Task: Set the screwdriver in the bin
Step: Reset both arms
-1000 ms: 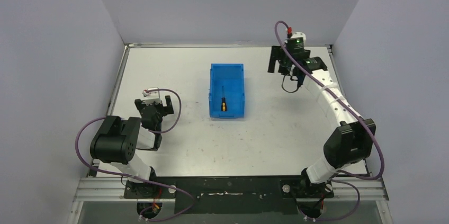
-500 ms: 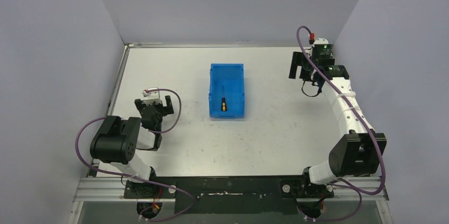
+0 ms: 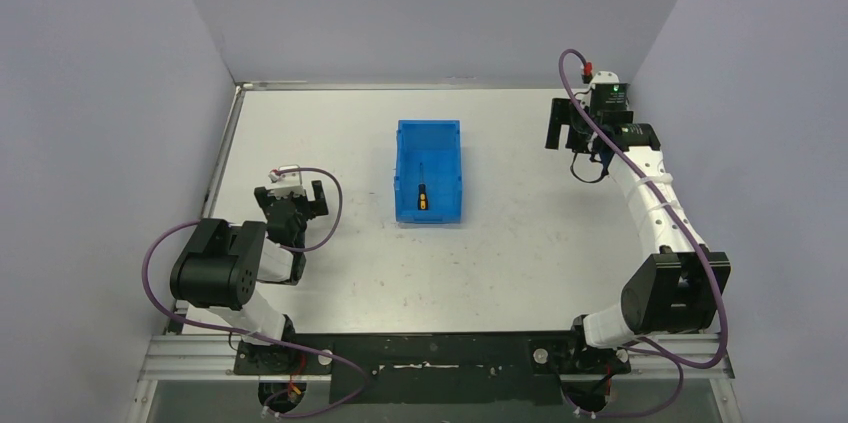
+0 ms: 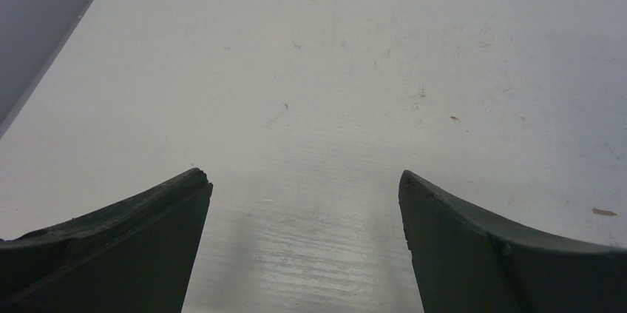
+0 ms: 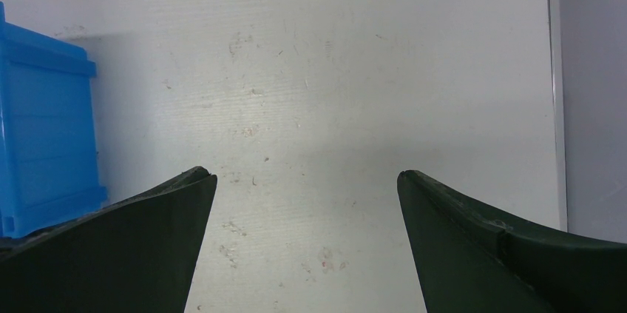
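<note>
Task reads as complete. The screwdriver [image 3: 422, 197] lies flat on the floor of the bin [image 3: 399, 168], toward its near end, with the shaft pointing at the far wall. Nothing else in the bin.

Right gripper [image 5: 304, 174]: well right of the bin, jaws wide apart, empty.

Left gripper [image 4: 304, 172]: well left of the bin, equally spread, empty.

No step appears to be left.

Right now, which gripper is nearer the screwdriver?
Left. The left gripper sits left of the bin, about level with the screwdriver inside it; the right gripper is farther, off the bin's far right corner.
</note>
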`<state>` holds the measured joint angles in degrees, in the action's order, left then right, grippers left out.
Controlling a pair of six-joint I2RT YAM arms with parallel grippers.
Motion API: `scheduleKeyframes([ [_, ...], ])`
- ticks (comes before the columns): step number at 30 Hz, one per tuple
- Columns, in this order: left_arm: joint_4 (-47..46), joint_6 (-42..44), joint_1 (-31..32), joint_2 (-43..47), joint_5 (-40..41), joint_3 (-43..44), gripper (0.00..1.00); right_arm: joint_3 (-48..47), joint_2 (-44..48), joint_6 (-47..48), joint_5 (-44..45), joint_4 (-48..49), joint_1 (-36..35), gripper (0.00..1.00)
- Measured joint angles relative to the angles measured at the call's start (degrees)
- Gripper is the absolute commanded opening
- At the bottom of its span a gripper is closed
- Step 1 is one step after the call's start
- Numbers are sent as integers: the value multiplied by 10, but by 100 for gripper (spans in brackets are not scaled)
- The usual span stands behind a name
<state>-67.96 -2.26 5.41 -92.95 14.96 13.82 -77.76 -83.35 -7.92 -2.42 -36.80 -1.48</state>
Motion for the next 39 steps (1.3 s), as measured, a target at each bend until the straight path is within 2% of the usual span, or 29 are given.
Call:
scheduleKeyframes([
  [22,0,0,0,0,0,0,97,0,7,1,-10,4,0,100],
  [32,0,0,0,0,0,0,97,67,57,13,-15,65,0,100],
  [39,0,0,0,0,0,0,97,68,51,26,-6,96,0,100],
])
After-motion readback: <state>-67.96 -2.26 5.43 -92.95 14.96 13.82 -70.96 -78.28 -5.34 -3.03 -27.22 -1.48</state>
